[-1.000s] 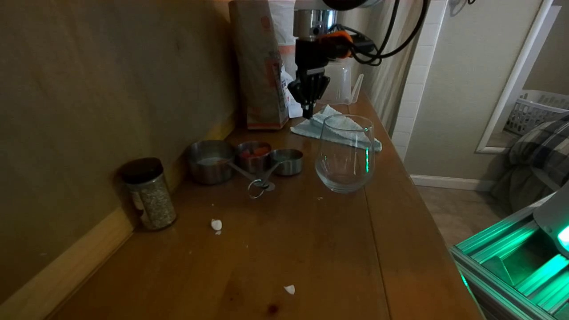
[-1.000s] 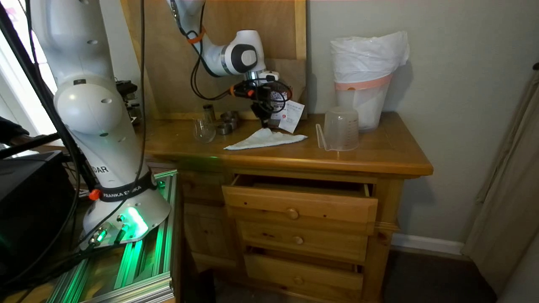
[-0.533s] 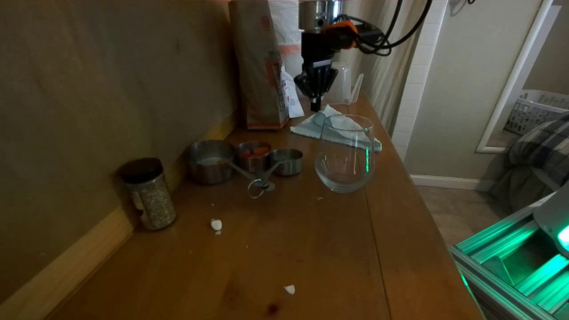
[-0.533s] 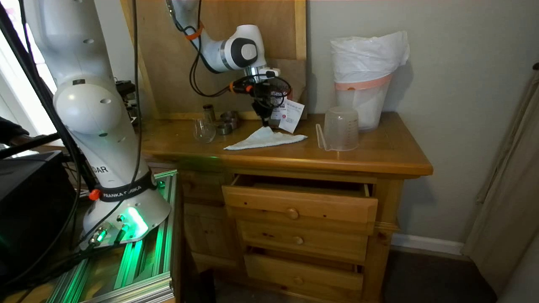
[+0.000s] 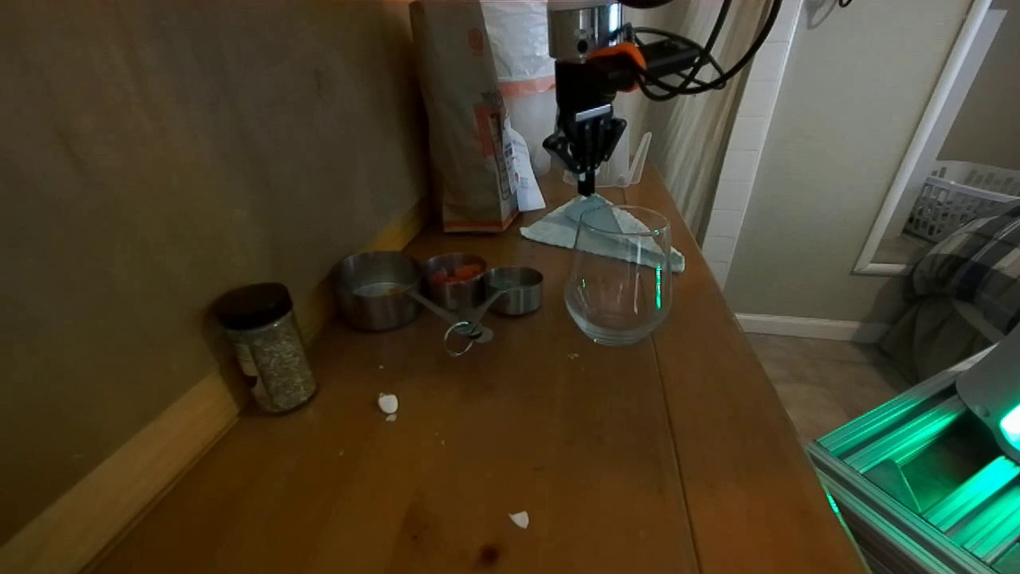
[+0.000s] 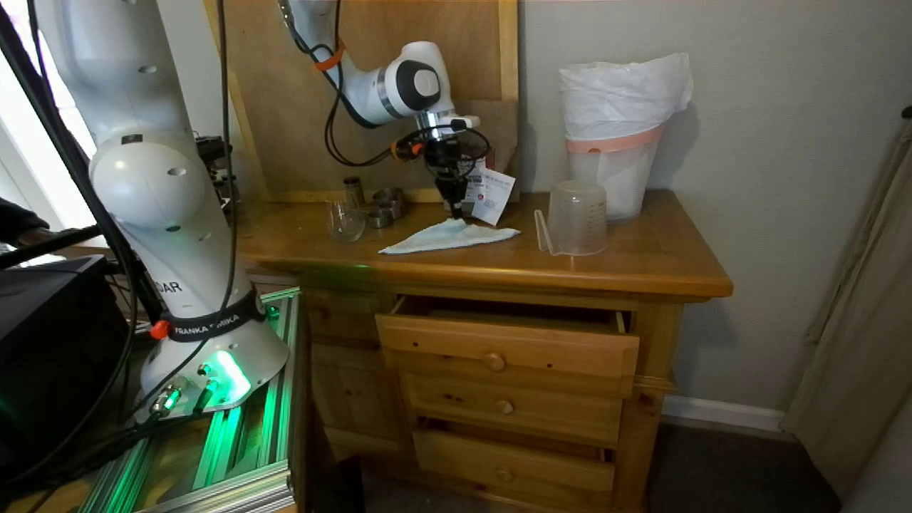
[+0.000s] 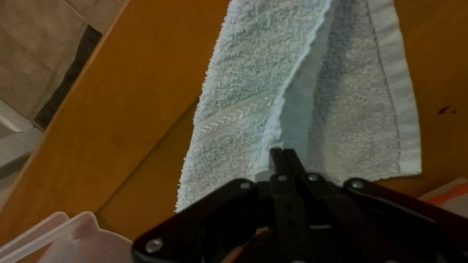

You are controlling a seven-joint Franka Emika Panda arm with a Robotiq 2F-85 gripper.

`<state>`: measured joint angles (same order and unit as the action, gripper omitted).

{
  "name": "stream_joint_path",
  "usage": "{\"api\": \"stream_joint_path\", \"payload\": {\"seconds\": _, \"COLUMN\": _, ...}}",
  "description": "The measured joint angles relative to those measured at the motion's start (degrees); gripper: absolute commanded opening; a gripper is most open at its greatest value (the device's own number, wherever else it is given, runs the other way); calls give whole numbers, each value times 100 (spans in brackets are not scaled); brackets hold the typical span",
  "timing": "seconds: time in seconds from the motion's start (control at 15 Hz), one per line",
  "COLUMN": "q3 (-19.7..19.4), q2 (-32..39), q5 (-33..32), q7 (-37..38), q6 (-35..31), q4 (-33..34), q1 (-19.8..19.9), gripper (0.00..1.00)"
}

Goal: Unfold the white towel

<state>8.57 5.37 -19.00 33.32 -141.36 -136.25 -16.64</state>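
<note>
Dim, slightly soft wrist view, green glow on robot base (image 6: 231,370)

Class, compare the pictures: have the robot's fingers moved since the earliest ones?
Yes. In an exterior view, the fingers have shifted rightward and slightly up in the picture, farther from the tall printed bag, which stands where it did.

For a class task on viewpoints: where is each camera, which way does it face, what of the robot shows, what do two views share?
An exterior view: above the tabletop, facing along its length; gripper and parts of arm and base show.
An exterior view: in front of the drawers, facing them; arm, base and gripper show.
Wrist view: on the arm, looking down at the white towel; fingers show.
Both exterior views share glass, white towel and gripper.
</note>
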Motion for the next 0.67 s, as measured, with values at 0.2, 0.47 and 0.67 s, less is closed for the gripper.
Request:
{"api": "stream_joint_path", "payload": {"seconds": 0.2, "q3": -81, "q2": -187, "q5": -101, "q7": 228, "q6": 298, "q4": -108, "q1": 108, "gripper": 2}}
{"api": "stream_joint_path", "payload": {"seconds": 0.47, "q3": -270, "q2": -736, "q5": -130, "q7": 223, "q6": 473, "q4": -466, "q1": 580, "gripper": 2}}
{"api": "stream_joint_path", "payload": {"seconds": 0.67, "q3": -290, "q2": -1011, "q5": -129, "q7": 201, "q6": 480, "q4": -639, "q1": 852, "gripper": 2}}
